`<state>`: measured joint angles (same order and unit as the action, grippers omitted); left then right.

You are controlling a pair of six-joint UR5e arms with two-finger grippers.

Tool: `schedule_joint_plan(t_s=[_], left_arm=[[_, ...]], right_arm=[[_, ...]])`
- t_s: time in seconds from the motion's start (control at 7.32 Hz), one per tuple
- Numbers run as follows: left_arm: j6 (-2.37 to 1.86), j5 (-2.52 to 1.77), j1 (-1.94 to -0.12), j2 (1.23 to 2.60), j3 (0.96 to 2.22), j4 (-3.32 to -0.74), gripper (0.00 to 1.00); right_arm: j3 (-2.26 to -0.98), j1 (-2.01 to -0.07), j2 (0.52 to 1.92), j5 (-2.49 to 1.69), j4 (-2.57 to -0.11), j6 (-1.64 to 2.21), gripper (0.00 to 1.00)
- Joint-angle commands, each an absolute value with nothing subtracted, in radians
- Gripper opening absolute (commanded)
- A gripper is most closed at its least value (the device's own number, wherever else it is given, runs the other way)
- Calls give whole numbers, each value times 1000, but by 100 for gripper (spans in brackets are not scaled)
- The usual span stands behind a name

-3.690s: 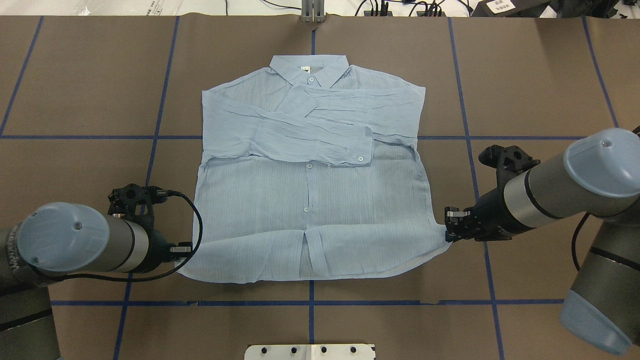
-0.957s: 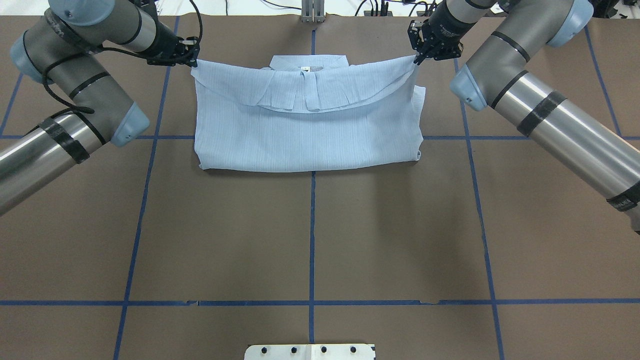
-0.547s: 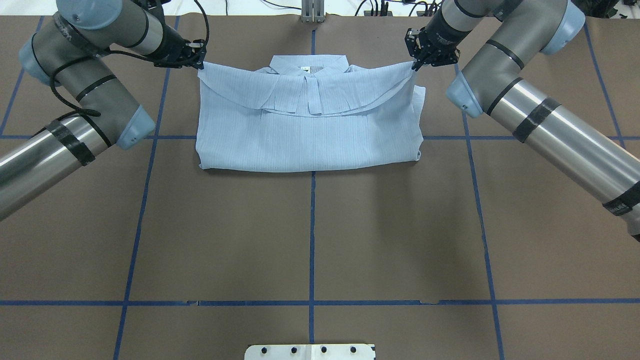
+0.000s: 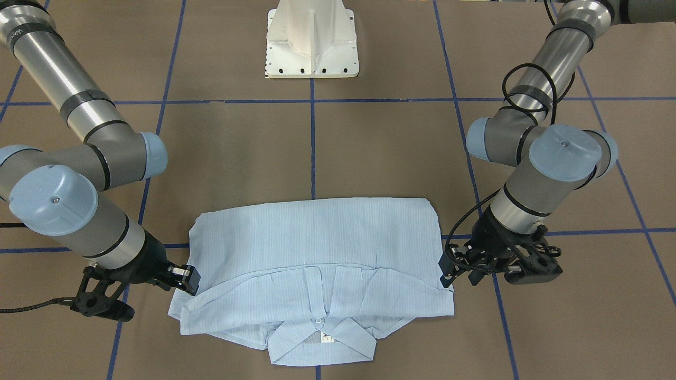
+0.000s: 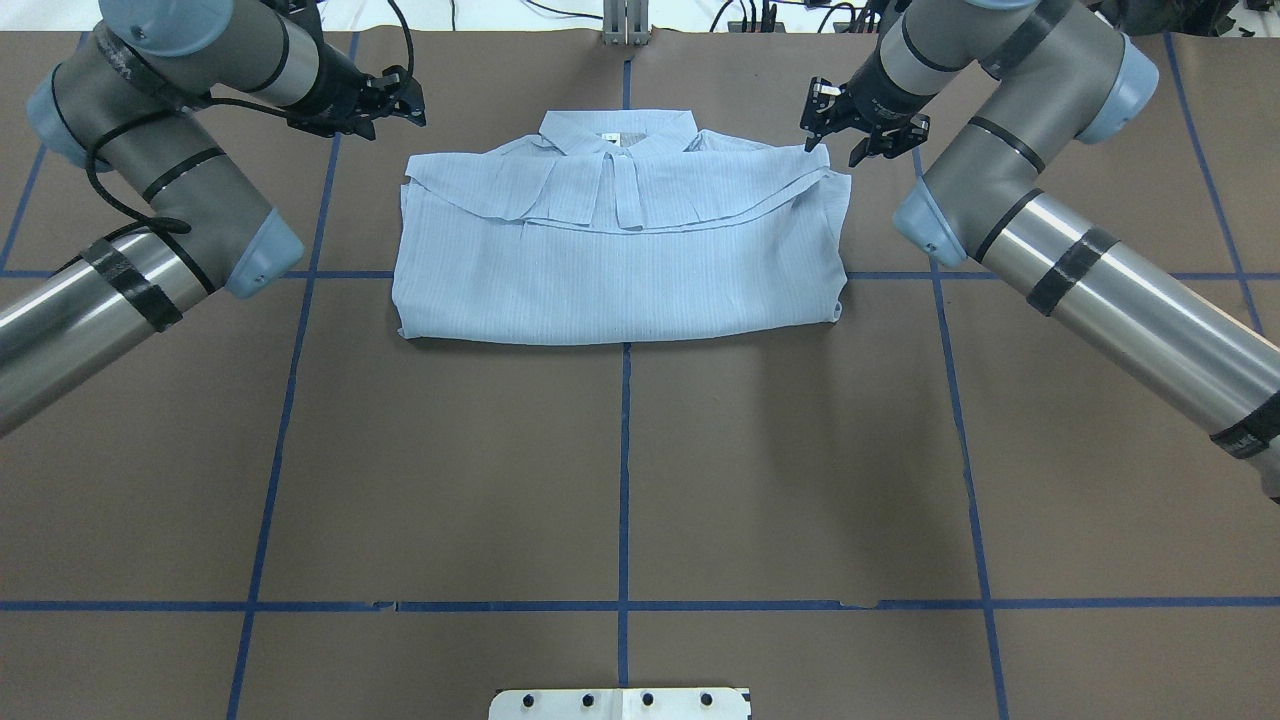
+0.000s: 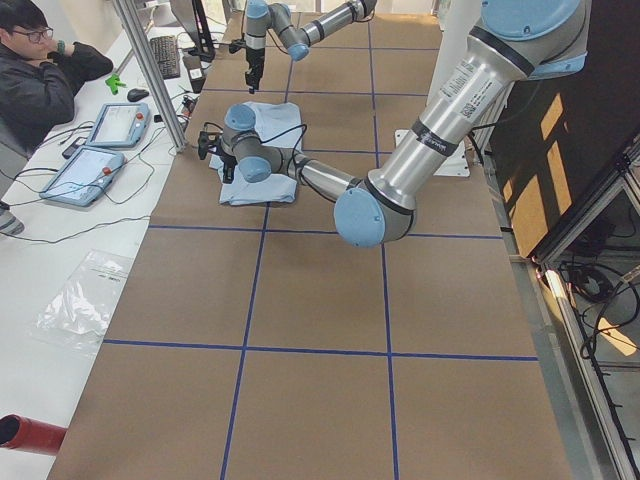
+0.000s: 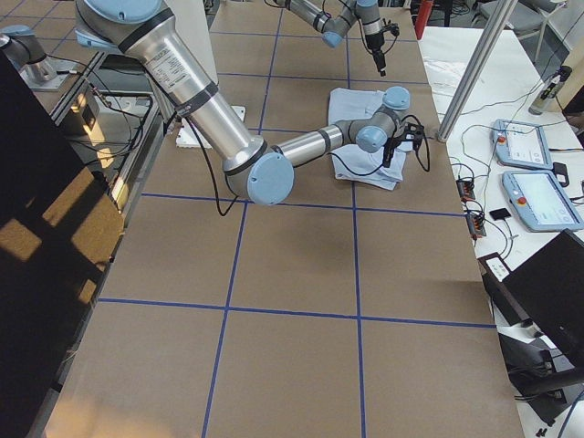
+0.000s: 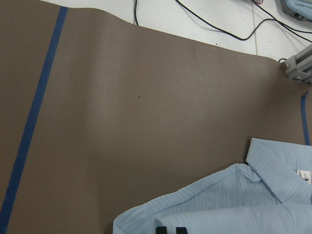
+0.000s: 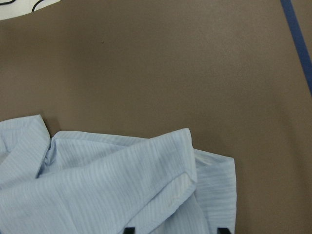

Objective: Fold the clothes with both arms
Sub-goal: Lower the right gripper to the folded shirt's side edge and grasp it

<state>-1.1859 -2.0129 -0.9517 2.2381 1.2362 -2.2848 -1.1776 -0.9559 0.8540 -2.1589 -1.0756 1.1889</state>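
- We see the thin light blue striped shirt [image 5: 620, 270] lying folded in half on the brown table [image 5: 620, 480]. Its long side runs left to right.
- Our left black gripper [image 5: 408, 100] and right black gripper [image 5: 835, 140] hover just beside its far corners, with fingers spread and holding nothing.
- Each is as near as the other, and nothing stands between.

The light blue striped shirt [image 5: 620, 260] lies flat, well apart from the base [image 4: 311, 39], folded in half, hem over the chest, collar pointing away. The left gripper [image 5: 406, 100] and right gripper [image 5: 832, 146] hover beside its collar-end corners, jaws parted.
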Motion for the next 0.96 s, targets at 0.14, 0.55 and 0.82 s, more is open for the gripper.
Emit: schedule_joint_plan(t_s=[0.14,0.55,0.82], left_arm=[[-1186,-2014,-954,2177,1328,-2276,100],[-1187,-2014,-954,2177,1338,-2276,100],[-1189,-2014,-956,2175,1347,-2276,100]], right_arm=[[-1302,-873,980,-2152,-1009,1193,100],[-1364,-798,1061,-2152,-1019,1192,79],[-1361,-793,1071,-2160,-1023,1183,63]])
